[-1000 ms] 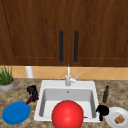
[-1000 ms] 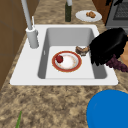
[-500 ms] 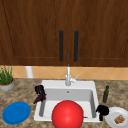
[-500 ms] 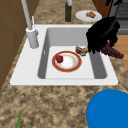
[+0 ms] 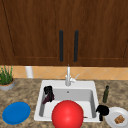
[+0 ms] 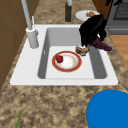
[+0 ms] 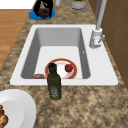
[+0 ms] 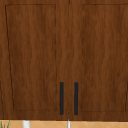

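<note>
Hovering over the left part of the white rectangular sink (image 5: 90, 86), the left hand (image 5: 48, 93) shows in the front view at nine o'clock from the basin's middle, fingers pointing down; whether they are curled I cannot tell. In the left side view a hand (image 6: 93, 30) hangs above the sink's far rim, and a small brown bread-like piece (image 6: 82, 50) lies just under it, right beside the red-rimmed white round plate (image 6: 67, 61) on the sink floor. A small red apple (image 6: 59, 58) sits on that plate, toward nine o'clock. The right hand (image 5: 102, 110) floats over the sink's right rim, at nine o'clock from the white plate with brown food (image 5: 117, 117) on the counter (image 5: 25, 92); its fingers I cannot make out. A dark green glass bottle (image 5: 106, 94) stands at twelve o'clock from it.
</note>
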`<state>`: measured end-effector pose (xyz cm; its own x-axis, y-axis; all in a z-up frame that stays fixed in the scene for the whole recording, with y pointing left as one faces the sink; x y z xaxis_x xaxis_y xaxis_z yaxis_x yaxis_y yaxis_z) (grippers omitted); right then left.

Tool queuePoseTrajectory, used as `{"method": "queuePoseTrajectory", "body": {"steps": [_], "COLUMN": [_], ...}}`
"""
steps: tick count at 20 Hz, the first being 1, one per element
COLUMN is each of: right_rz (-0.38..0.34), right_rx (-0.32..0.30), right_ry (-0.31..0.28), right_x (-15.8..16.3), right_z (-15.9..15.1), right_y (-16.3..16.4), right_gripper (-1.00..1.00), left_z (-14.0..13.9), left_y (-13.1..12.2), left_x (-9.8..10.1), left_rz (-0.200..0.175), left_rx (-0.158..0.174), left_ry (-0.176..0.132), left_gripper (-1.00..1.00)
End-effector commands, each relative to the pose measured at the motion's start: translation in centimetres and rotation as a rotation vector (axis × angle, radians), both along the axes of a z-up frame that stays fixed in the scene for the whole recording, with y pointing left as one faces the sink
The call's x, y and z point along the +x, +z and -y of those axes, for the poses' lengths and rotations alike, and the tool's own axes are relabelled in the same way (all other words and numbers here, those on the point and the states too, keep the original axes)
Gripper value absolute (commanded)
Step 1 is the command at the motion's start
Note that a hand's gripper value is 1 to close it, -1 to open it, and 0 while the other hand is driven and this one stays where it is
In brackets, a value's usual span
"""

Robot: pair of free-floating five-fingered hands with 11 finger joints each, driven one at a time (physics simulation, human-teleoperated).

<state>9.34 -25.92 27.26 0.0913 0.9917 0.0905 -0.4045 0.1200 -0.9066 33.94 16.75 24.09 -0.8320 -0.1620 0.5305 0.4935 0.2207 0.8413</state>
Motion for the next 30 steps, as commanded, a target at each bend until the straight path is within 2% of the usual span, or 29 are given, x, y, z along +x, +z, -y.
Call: {"method": "queuePoseTrajectory", "body": {"steps": [1, 9, 11, 13, 19, 23, 24, 26, 28, 30], "right_rz": [0.0, 0.0, 0.0, 0.0, 0.0, 0.0, 0.0, 0.0, 0.0, 0.0], "right_rx": [0.0, 0.0, 0.0, 0.0, 0.0, 0.0, 0.0, 0.0, 0.0, 0.0], "right_ry": [0.0, 0.0, 0.0, 0.0, 0.0, 0.0, 0.0, 0.0, 0.0, 0.0], "right_x": [0.0, 0.0, 0.0, 0.0, 0.0, 0.0, 0.0, 0.0, 0.0, 0.0], "right_z": [0.0, 0.0, 0.0, 0.0, 0.0, 0.0, 0.0, 0.0, 0.0, 0.0], "right_y": [0.0, 0.0, 0.0, 0.0, 0.0, 0.0, 0.0, 0.0, 0.0, 0.0], "right_gripper": [0.0, 0.0, 0.0, 0.0, 0.0, 0.0, 0.0, 0.0, 0.0, 0.0], "left_z": [2.8, 8.8, 9.9, 11.0, 14.6, 16.9, 17.5, 18.6, 19.2, 19.9], "left_y": [-1.3, -5.3, -7.0, -8.3, -11.6, -13.8, -14.3, -14.9, -15.9, -16.9], "left_x": [0.8, 1.9, 1.7, 1.8, 1.8, 1.8, 1.8, 1.4, 1.5, 1.5], "left_rz": [0.048, 0.068, 0.085, 0.093, 0.072, 0.075, 0.072, 0.061, 0.067, 0.07], "left_rx": [0.038, 0.037, 0.024, 0.02, 0.011, 0.01, 0.011, 0.033, 0.05, 0.05], "left_ry": [-0.006, -0.019, -0.046, -0.054, -0.057, -0.057, -0.053, -0.038, -0.05, -0.062], "left_gripper": [1.0, 1.0, 1.0, 1.0, 1.0, 1.0, 1.0, 1.0, 1.0, 1.0]}}
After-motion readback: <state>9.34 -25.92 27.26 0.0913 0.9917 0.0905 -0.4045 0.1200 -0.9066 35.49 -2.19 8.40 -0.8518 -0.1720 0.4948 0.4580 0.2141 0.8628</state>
